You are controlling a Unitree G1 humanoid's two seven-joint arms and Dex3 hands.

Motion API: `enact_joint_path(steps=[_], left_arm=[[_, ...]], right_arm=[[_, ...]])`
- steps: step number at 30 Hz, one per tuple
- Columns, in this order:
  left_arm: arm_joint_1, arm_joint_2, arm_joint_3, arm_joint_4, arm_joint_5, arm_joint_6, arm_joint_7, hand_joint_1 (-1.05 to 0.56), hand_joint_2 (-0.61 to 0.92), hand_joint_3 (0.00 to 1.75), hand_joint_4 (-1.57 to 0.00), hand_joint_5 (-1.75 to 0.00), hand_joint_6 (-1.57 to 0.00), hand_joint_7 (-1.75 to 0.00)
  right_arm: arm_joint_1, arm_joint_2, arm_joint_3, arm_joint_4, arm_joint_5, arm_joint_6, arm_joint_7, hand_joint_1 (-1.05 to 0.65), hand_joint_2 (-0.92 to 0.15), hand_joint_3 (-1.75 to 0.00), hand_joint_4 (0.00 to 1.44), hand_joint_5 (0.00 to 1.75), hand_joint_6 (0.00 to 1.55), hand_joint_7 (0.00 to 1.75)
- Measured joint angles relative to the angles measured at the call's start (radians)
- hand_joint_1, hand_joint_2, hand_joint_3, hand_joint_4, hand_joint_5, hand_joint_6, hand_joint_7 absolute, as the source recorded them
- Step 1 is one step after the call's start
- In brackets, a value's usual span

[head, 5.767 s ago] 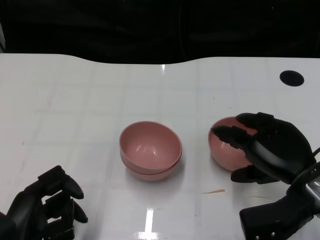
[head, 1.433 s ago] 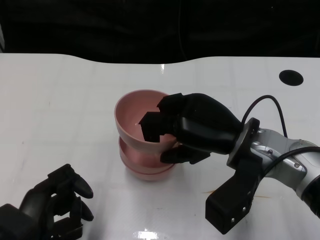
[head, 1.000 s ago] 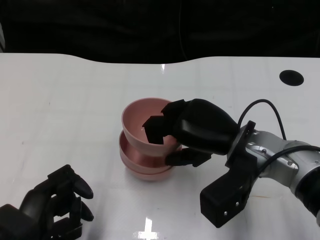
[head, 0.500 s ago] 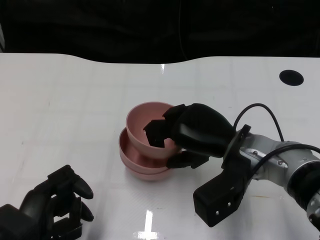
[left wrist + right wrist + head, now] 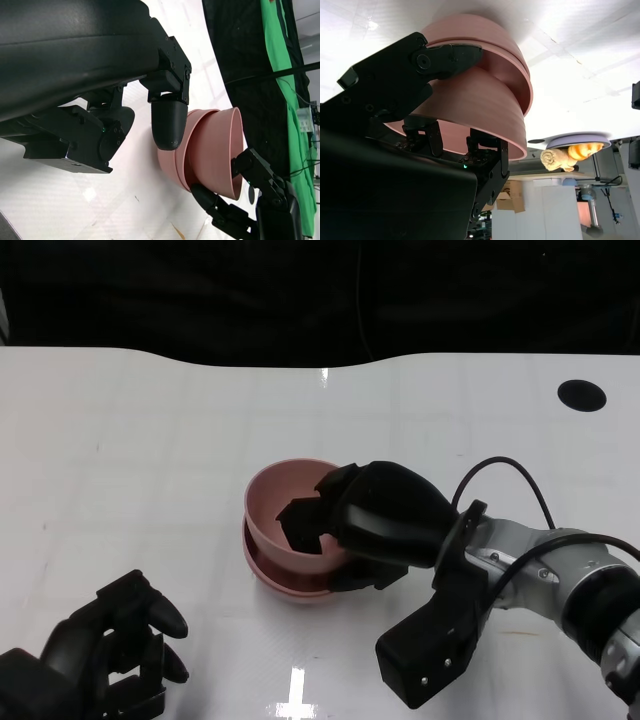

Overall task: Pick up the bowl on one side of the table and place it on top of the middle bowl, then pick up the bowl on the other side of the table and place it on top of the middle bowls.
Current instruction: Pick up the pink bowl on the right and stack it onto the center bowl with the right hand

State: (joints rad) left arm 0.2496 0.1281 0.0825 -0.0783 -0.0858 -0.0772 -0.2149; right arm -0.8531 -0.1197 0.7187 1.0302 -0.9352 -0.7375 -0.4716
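Now top bowl [image 5: 275,508] in right hand [image 5: 375,525]

A white table [image 5: 150,440] with a round black hole [image 5: 583,394] near its far right corner stood before a black backdrop [image 5: 300,290], with green cloth [image 5: 280,65] hanging beyond the table's edge.

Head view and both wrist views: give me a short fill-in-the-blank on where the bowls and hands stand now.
1. The top bowl is gripped by the robot's ____ hand.
2. The bowls under it sit on the ____.
3. The left hand holds ____.
4. All the bowls are ____ in colour.

Missing words: right; table; nothing; pink
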Motion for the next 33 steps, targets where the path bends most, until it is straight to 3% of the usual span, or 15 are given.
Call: enact_joint_path(steps=[11,12,14,16,18,19,21,26,27,28,32,33], left_arm=[[-0.001,-0.001,-0.005,0.000,0.003,0.000,0.000,0.33,0.89,0.87,-0.71,-1.75,-0.54,-1.75],[-0.001,-0.001,-0.005,0.000,0.003,0.000,0.001,0.33,0.89,0.87,-0.71,-1.75,-0.54,-1.75],[-0.001,-0.001,-0.006,0.000,0.004,0.000,0.003,0.33,0.90,0.88,-0.71,-1.75,-0.54,-1.75],[-0.001,-0.001,-0.007,0.000,0.004,0.000,0.003,0.34,0.90,0.88,-0.71,-1.75,-0.54,-1.75],[-0.001,-0.001,-0.008,-0.002,0.004,0.005,0.004,0.33,0.89,0.88,-0.70,-1.75,-0.54,-1.75],[-0.001,-0.001,-0.008,-0.005,0.004,0.013,0.006,0.33,0.89,0.87,-0.70,-1.75,-0.54,-1.75],[-0.001,-0.001,-0.008,-0.012,0.011,0.023,0.009,0.32,0.89,0.87,-0.70,-1.75,-0.53,-1.75],[-0.001,-0.001,-0.009,-0.020,0.021,0.032,0.015,0.34,0.90,0.86,-0.70,-1.75,-0.54,-1.75],[-0.001,-0.001,-0.009,-0.020,0.021,0.033,0.015,0.34,0.91,0.85,-0.68,-1.75,-0.53,-1.75],[-0.001,-0.001,-0.009,-0.021,0.021,0.034,0.015,0.34,0.91,0.85,-0.68,-1.75,-0.53,-1.75],[-0.001,-0.001,-0.009,-0.022,0.021,0.040,0.015,0.34,0.92,0.83,-0.67,-1.75,-0.52,-1.75],[-0.001,-0.001,-0.009,-0.023,0.021,0.041,0.015,0.34,0.92,0.83,-0.67,-1.75,-0.52,-1.75]], right_arm=[[-0.005,0.009,0.019,0.000,0.001,0.001,-0.004,-0.23,-0.81,-0.35,0.82,1.75,0.59,1.75],[-0.005,0.009,0.019,0.000,0.001,0.001,-0.004,-0.26,-0.83,-0.34,0.81,1.71,0.58,1.66],[-0.005,0.010,0.019,0.000,0.001,0.004,-0.014,-0.36,-0.88,-0.28,0.78,1.58,0.68,1.22],[-0.005,0.010,0.020,0.000,0.001,0.006,-0.024,-0.38,-0.90,-0.27,0.77,1.55,0.70,1.12],[-0.005,0.007,0.021,-0.007,-0.002,0.016,-0.024,-0.59,-0.92,-0.32,0.79,0.64,0.66,0.36],[-0.005,0.003,0.024,-0.015,-0.007,0.025,-0.019,-0.66,-0.92,-0.36,0.73,0.40,0.63,0.19],[-0.005,-0.008,0.028,-0.028,-0.019,0.040,-0.009,-0.74,-0.92,-0.41,0.62,0.16,0.55,0.04],[-0.002,-0.019,0.028,-0.058,-0.021,0.057,0.007,-0.82,-0.92,-0.48,0.40,0.01,0.38,0.00],[0.000,-0.022,0.029,-0.069,-0.023,0.064,0.012,-0.87,-0.92,-0.54,0.26,0.00,0.29,0.00],[0.001,-0.025,0.031,-0.078,-0.029,0.076,0.018,-0.88,-0.92,-0.56,0.21,0.00,0.26,0.00],[0.008,-0.035,0.040,-0.109,-0.042,0.107,0.036,-0.90,-0.92,-0.58,0.16,0.00,0.23,0.00],[0.009,-0.036,0.040,-0.115,-0.042,0.112,0.041,-0.93,-0.92,-0.62,0.07,0.00,0.12,0.00]])
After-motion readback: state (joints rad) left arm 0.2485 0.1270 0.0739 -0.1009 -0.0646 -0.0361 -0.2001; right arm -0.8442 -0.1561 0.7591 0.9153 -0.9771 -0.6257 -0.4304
